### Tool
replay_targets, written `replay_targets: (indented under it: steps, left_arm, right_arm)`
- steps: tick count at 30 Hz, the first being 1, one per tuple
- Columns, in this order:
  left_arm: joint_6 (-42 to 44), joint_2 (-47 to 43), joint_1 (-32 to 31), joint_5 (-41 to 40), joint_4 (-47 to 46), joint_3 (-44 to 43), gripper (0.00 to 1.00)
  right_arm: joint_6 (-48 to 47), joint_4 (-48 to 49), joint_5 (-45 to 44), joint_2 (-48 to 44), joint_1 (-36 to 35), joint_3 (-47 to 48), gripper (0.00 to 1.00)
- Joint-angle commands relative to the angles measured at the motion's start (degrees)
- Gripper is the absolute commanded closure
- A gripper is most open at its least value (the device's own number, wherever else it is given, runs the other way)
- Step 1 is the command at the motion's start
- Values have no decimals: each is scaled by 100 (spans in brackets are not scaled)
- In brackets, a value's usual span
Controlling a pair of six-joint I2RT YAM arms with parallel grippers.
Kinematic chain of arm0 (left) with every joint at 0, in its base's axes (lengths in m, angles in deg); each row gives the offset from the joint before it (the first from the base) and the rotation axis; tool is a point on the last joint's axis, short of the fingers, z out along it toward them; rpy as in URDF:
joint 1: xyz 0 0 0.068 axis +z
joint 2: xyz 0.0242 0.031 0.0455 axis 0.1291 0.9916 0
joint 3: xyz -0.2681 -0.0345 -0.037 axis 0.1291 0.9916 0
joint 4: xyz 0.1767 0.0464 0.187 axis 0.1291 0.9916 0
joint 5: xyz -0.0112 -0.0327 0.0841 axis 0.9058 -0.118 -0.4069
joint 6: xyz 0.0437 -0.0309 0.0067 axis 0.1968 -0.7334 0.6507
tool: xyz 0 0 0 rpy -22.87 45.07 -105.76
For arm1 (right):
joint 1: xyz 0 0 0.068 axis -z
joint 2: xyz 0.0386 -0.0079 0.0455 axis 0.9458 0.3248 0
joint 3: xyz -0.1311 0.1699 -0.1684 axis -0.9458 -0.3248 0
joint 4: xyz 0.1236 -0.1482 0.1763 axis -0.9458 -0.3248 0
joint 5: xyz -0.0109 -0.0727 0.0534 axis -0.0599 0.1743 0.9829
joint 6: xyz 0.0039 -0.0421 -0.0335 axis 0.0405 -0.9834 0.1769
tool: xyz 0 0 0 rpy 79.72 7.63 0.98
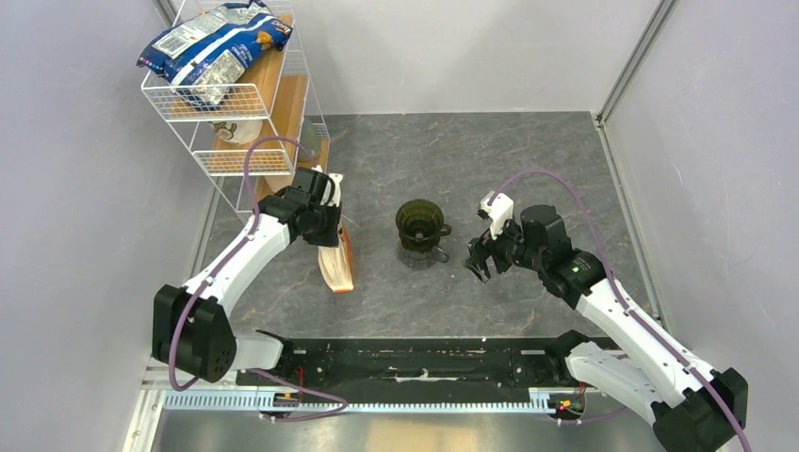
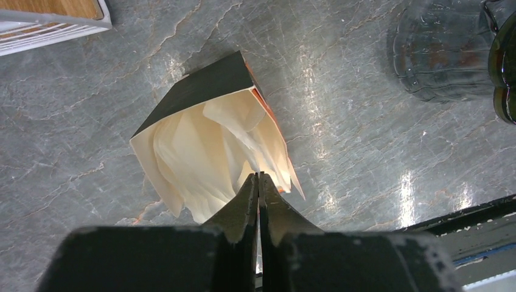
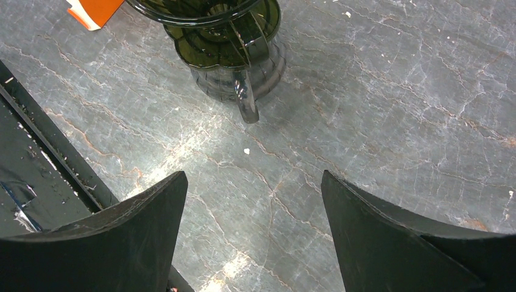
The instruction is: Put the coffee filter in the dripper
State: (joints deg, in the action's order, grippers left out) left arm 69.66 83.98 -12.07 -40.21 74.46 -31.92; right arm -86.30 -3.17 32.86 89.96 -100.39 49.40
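Note:
The tan, orange-edged packet of filters (image 1: 336, 265) stands on the table left of the dripper, its open mouth (image 2: 201, 91) facing my left wrist camera. White coffee filters (image 2: 201, 152) fan out of it. My left gripper (image 2: 260, 177) is shut, its tips holding nothing at the packet's mouth (image 1: 327, 229). The dark olive-green dripper (image 1: 417, 223) sits on top of a clear glass cup (image 1: 421, 254); both show in the right wrist view, dripper (image 3: 213, 30) and cup (image 3: 243, 76). My right gripper (image 1: 476, 266) is open and empty, right of the cup (image 3: 252, 188).
A white wire rack (image 1: 240, 104) with wooden shelves stands at the back left, with a blue snack bag (image 1: 209, 42) on top. A black strip (image 1: 415, 363) runs along the near table edge. Grey walls close in both sides.

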Motion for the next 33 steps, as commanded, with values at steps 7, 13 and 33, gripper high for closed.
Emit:
replay_targets:
  steps: [7,13,33]
  left_arm:
    - [-171,-197,-5,-216,421,-571,98]
    - [-142,-331,-6,-199,586,-673,98]
    - [175,-1027,3,639,296,-304,77]
  right_arm:
    - [65,237,-28,-23,16,260,11]
    - [74,255,16,-7,19,262,11]
    - [83,175,90,-58,19,288,11]
